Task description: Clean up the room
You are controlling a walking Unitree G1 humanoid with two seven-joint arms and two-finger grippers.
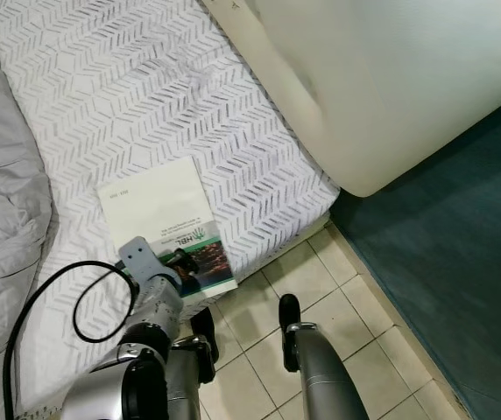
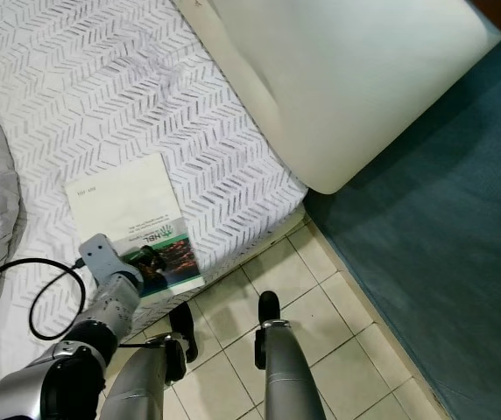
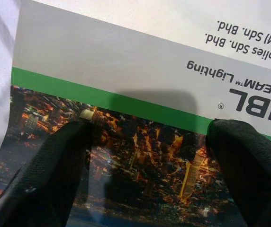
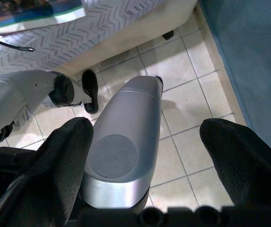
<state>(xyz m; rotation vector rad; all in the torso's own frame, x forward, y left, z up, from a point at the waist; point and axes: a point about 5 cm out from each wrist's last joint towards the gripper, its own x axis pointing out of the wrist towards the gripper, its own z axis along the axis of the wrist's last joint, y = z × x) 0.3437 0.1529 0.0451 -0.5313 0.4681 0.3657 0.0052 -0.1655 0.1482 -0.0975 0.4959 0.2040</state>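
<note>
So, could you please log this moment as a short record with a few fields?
surface: bed with white patterned cover
item: booklet lying flat near the bed's edge
left gripper: over the booklet's photo end, fingers open, resting on or just above it
right gripper: open, over the tiled floor
other: robot's own black cable looping from its left wrist above the bed; grey blanket alongside

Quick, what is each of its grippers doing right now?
Left gripper: open, fingers spread over the booklet on the bed.
Right gripper: open, holding nothing.
</note>
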